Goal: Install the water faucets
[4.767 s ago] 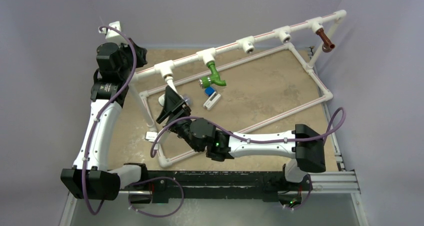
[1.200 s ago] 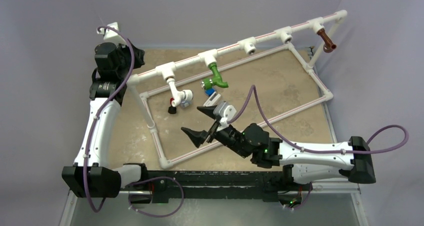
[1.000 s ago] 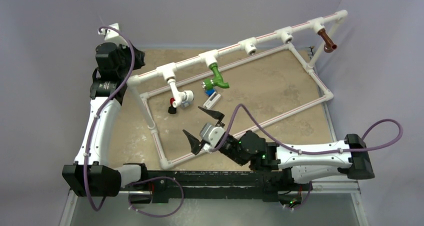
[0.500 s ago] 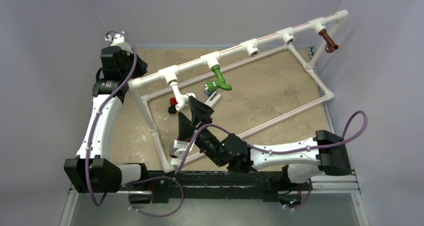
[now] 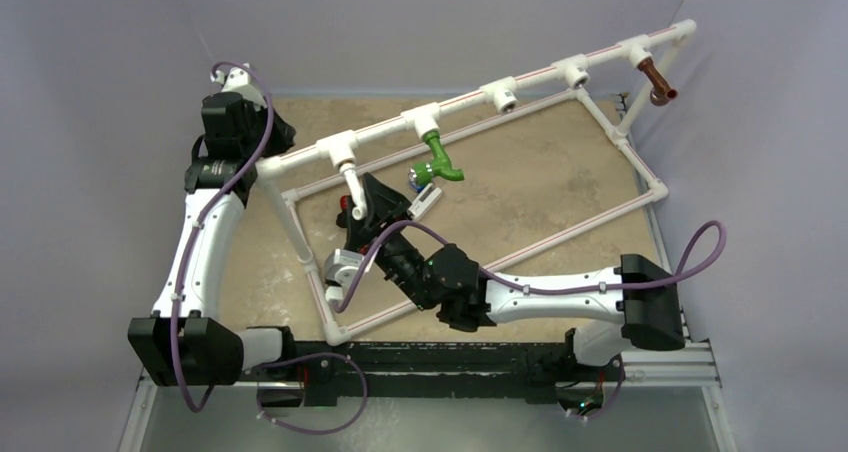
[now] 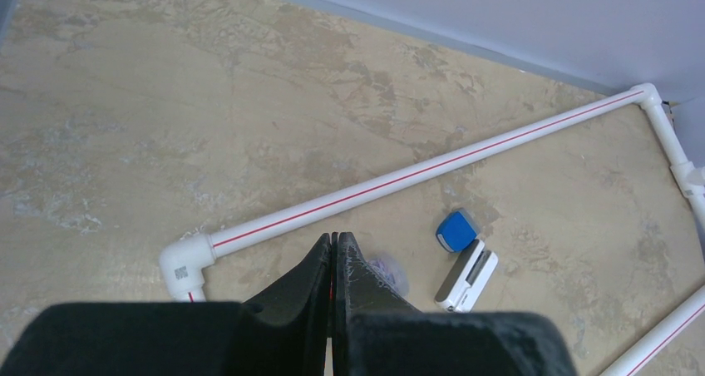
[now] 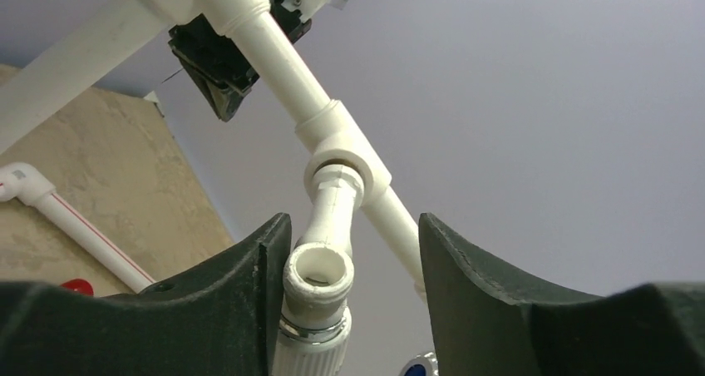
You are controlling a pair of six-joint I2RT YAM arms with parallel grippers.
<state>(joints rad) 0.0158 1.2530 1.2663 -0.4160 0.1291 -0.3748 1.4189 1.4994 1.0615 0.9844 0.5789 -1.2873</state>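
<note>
The white faucet (image 5: 350,180) hangs from the leftmost tee (image 5: 338,150) of the raised pipe rail. My right gripper (image 5: 364,204) is open and straddles it. In the right wrist view the faucet (image 7: 320,286) lies against my left finger (image 7: 249,293), with a gap to the other finger; the gripper (image 7: 353,226) points up at the tee (image 7: 345,155). The green faucet (image 5: 437,158) hangs from the second tee and the brown faucet (image 5: 655,80) from the far right one. My left gripper (image 5: 280,132) is shut at the rail's left end, fingers together (image 6: 334,236).
The white pipe frame (image 5: 600,212) lies on the tan board, its rail (image 5: 540,80) rising to the right with two bare tees. A blue-and-white block (image 5: 424,198) lies under the green faucet and shows in the left wrist view (image 6: 465,264). The back wall stands close.
My right arm, drawn back toward the near edge with open jaws a second ago, has swung left and up, and now brackets the white faucet. The left arm and rail shifted slightly.
</note>
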